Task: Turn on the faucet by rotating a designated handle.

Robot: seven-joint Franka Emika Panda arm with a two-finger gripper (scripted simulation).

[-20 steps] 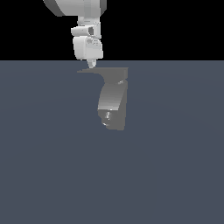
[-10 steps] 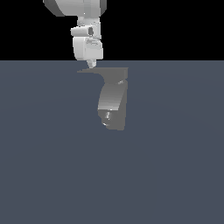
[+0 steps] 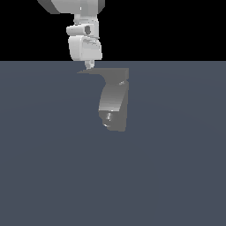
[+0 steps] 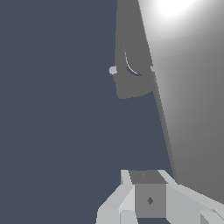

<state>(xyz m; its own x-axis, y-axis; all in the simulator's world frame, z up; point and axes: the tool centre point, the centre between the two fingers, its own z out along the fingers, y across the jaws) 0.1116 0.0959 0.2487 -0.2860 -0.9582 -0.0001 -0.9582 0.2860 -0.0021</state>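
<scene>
The handle [image 3: 95,71] is a thin, flat, dark-grey blade lying level across the top of the faucet [image 3: 114,103], its long axis running side to side in the exterior view. It tapers to a point toward the exterior view's left, and its wide end meets the faucet's top edge on the right. The faucet itself stands upright near the middle of the scene, just below the line where the blue-grey floor [image 3: 53,167] meets the black background. Its curved front is lighter, its back edge darker, and small bright spots sit low on the body.

Right above the handle's pointed end, the gripper [image 3: 89,65] hangs straight down from the white arm [image 3: 84,42]. Its tip sits at the blade's upper surface, near the point; whether it actually touches cannot be told from here. The fingers look drawn together into one narrow tip, yet neither view shows them clearly enough to say whether the hand is open or closed.

In the wrist view, the faucet [image 4: 131,70] appears as a dark curved shape ahead, beside a broad, brightly lit grey surface, with the gripper's [image 4: 148,197] pale blocky body in the foreground
</scene>
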